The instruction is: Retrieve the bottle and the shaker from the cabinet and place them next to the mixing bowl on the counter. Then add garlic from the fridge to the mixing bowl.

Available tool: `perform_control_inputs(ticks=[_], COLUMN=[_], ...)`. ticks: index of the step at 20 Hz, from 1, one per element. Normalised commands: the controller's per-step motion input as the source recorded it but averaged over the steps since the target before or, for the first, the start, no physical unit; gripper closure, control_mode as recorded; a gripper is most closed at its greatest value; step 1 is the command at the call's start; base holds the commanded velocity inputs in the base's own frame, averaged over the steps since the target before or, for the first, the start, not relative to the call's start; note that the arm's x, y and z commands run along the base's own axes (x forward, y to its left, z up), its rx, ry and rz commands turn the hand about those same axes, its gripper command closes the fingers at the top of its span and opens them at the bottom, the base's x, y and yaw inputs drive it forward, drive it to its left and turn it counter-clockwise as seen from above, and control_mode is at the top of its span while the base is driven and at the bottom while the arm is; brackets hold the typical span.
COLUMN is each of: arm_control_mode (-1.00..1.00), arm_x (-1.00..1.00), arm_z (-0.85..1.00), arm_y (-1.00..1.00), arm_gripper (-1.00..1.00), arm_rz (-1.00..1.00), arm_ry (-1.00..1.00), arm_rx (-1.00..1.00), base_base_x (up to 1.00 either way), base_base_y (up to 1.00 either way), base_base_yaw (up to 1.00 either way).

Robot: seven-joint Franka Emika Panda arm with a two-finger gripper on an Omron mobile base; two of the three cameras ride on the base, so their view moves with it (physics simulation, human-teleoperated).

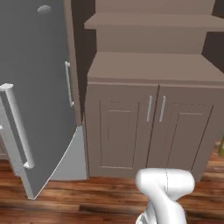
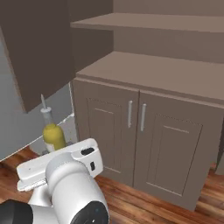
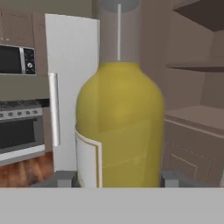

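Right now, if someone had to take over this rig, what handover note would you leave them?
Gripper: shut on the small yellow bottle with the thin grey pour-spout neck, held upright between the dark fingertips; it also shows beside the arm in the right base view.
Surroundings: grey fridge to the left, taupe-brown base cabinet with silver bar handles ahead with plain shelves above.
Done: bottle picked up.
Left: set the bottle by the mixing bowl, fetch the shaker, then add garlic from the fridge.

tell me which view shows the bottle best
The hand view: the yellow bottle fills the frame between the gripper fingertips, label edge visible. The right base view shows the bottle smaller, upright behind the robot's hand.
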Motion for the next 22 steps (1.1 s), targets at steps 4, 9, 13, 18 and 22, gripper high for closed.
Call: perform_control_inputs(ticks=[4, 9, 13, 18, 22], arm_control_mode=[1.0, 1.0, 1.0, 1.0, 1.0], arm_x=[0.0, 0.0, 0.0, 0.0, 0.0], arm_z=[0.0, 0.0, 0.0, 0.0, 0.0], arm_y=[0.0, 0.0, 0.0, 0.0, 0.0], arm_gripper=[1.0, 1.0, 1.0, 1.0, 1.0], arm_rz=[0.0, 0.0, 0.0, 0.0, 0.0], arm_ry=[0.0, 0.0, 0.0, 0.0, 0.0], arm_rx=[0.0, 0.0, 0.0, 0.0, 0.0], base_base_x=[-0.46, -0.44, -0.44, -0.31, -0.14], base_base_y=[0.9, 0.91, 0.92, 1.0, 1.0], base_base_yaw=[-0.11, -0.12, -0.11, -0.11, -0.12])
